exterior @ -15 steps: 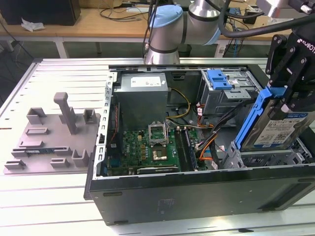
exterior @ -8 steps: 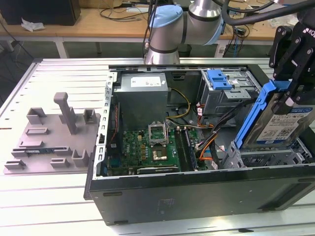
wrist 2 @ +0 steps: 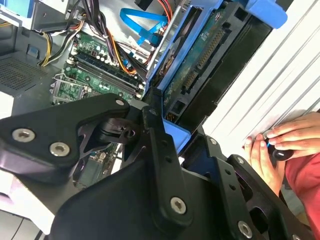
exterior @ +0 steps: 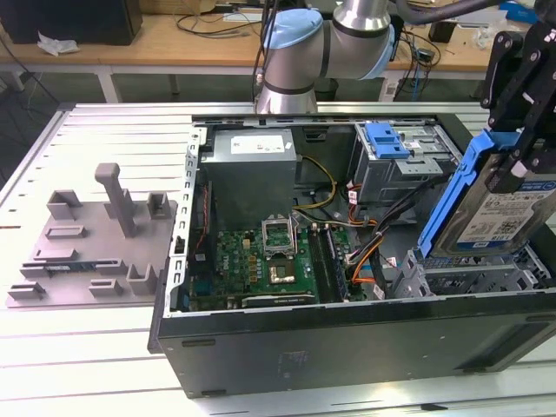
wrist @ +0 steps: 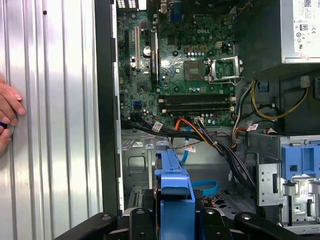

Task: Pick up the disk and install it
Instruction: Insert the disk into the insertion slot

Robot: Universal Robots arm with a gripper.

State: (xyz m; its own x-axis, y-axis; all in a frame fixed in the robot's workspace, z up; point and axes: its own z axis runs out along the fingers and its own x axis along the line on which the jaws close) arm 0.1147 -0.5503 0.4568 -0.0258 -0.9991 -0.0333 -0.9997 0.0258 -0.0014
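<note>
Tilting in the gripper (exterior: pixel 521 163), silver disk (exterior: pixel 502 213) (blue frame, white label)

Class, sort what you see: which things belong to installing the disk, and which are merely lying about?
Belonging: the disk, gripped by the hand; metal drive cage beneath it; open computer case.
Lying about: grey moulded tray on the table; cables on the far bench.
</note>
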